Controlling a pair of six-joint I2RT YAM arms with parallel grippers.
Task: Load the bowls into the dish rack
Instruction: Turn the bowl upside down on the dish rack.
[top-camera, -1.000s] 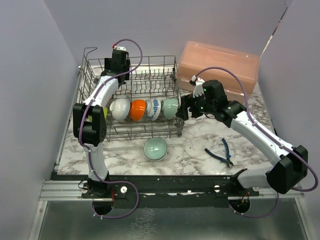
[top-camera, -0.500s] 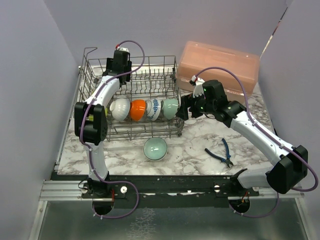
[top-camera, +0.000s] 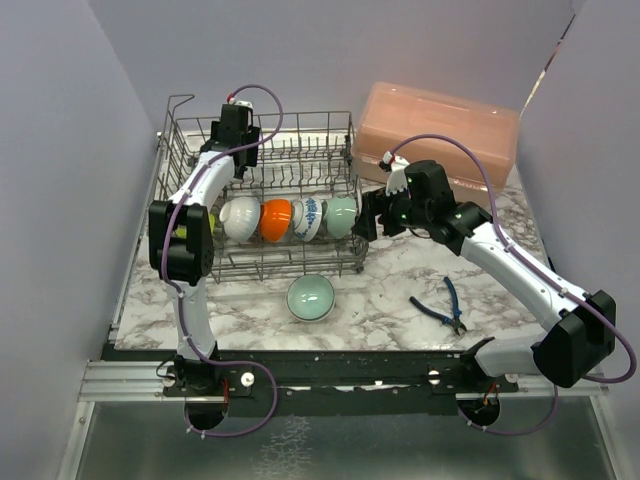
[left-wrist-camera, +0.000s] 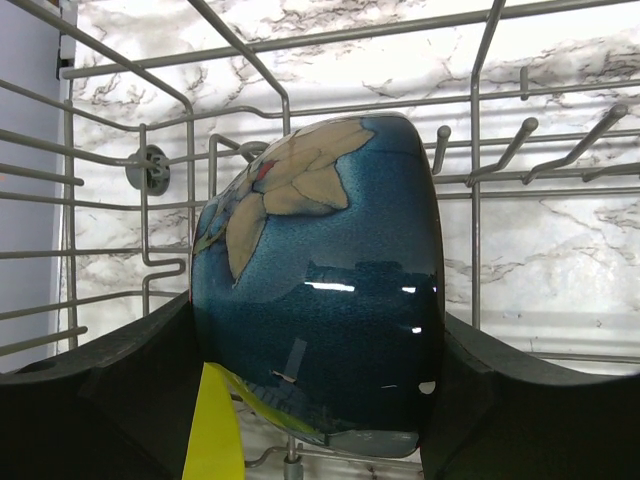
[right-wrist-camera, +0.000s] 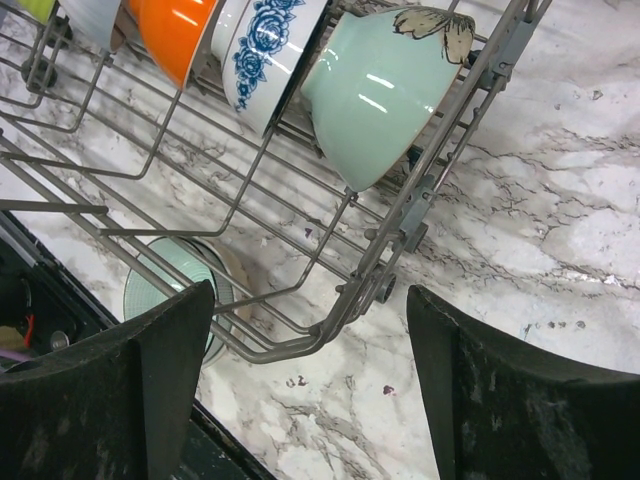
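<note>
Held item: dk blue bowl (left-wrist-camera: 320, 290), on edge, flower motif up-left, sitting betw the fingers of L end effector (left-wrist-camera: 318, 330).
L end effector: clamped on that bowl at a wide span, both fingers seated on opp sides; hangs over rear-left of dish rack (left-wrist-camera: 477, 200), tines below & beyond the bowl.
Handling (judgmt): glazed, glare on wall, so prob slick; rigid, would chip if knocked on wire; light enough for one arm. Best hold: across the wall as now. Lower slow betw tines, let go only once seated.
Yellow sliver: under the bowl, by L finger; can't tell what.
Racked row: white bowl (top-camera: 241, 218), orange bowl (top-camera: 277, 220), blue-pattern bowl (top-camera: 308, 219), pale teal bowl (top-camera: 341, 215), all on edge, just ahead of R end effector (right-wrist-camera: 310, 320).
R end effector: fingers apart, nothing held; just beside rack's right end.
Loose teal bowl (top-camera: 311, 297): upright on bench (top-camera: 400, 280), outside rack front, below-left of R end effector; rim pinch prob best.
Further out: pliers (top-camera: 440, 305), pink box (top-camera: 440, 130); not task.
</note>
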